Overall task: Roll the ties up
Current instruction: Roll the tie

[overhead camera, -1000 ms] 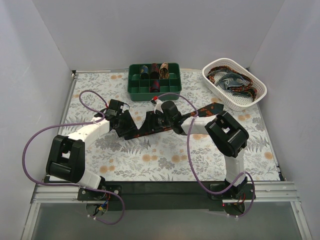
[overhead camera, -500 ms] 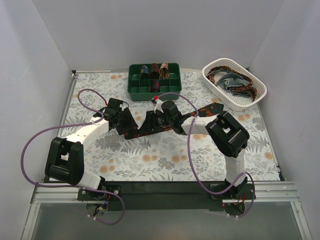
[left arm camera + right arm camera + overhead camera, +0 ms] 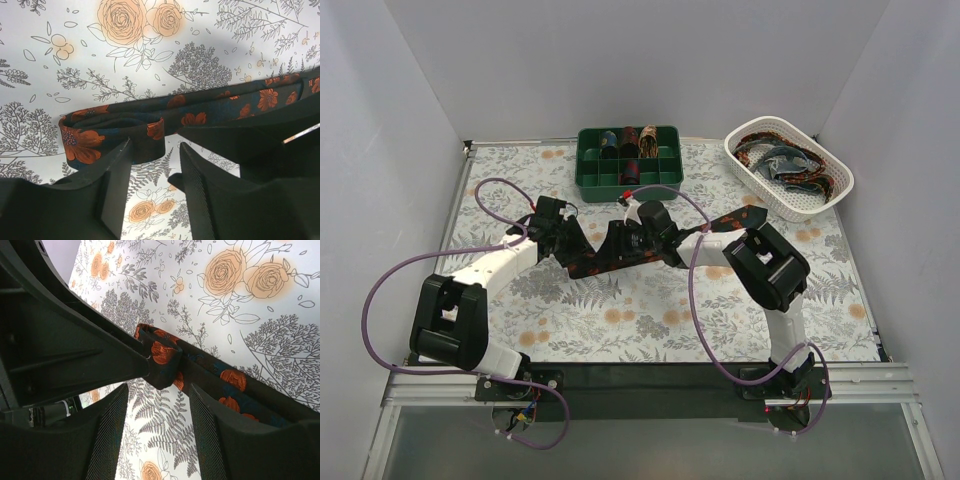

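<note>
Hidden: in the top view my two wrists cover the middle of the tie; only its upper-right end and a short bit at centre left show
Tie: dark with orange-red flowers, flat on the mat, running from centre left up toward the right; its left end is folded over into a short flat loop
Left pincer: jaws apart, mat showing in the gap; the loop lies across just beyond my tips, and my left finger overlaps it; I cannot tell whether it presses
Right pincer: jaws apart, mat in the gap; the tie passes behind my right finger at lower right
Hard to make out: the big black shape at upper left of the right wrist frame is my left pincer, its tip against the loop
Cut off: both wrist frames lose the tie's far length
Edges: tray with coils at upper centre, well apart from the tie; basket of loose ties at upper right, near the tie's end; walls on three sides
Open room: patterned mat between the tie and my bases, lower centre
</note>
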### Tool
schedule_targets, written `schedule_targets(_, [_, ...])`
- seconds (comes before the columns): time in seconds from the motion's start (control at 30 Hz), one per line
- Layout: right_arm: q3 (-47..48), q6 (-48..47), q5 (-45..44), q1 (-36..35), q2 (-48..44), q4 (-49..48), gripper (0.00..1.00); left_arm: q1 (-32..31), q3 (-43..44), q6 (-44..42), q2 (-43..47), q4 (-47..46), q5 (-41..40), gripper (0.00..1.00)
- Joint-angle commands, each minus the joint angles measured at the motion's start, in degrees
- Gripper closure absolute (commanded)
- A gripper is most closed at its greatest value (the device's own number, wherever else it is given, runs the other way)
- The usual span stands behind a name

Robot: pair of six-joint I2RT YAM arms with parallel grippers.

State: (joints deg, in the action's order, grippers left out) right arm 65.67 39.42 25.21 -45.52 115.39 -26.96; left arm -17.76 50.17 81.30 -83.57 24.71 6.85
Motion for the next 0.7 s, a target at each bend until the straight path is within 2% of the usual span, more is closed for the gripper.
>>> schedule_targets(0.0, [2.27, 1.27, 0.89, -0.54, 1.67, -2.66, 0.51, -0.08, -0.78, 0.88, 1.48, -1.77, 0.71, 0.61])
schedule_targets(0.43, [3.76, 3.03, 1.16, -0.8, 5.02, -4.24, 0.56, -0.08, -2.71, 1.94, 0.34, -3.88, 2.2, 0.68])
schedule_targets(0.67, [3.94, 3.65, 1.51, -0.8, 6.07, -5.12, 0.66, -0.17, -2.89, 1.5, 0.69, -4.14, 2.29, 0.68])
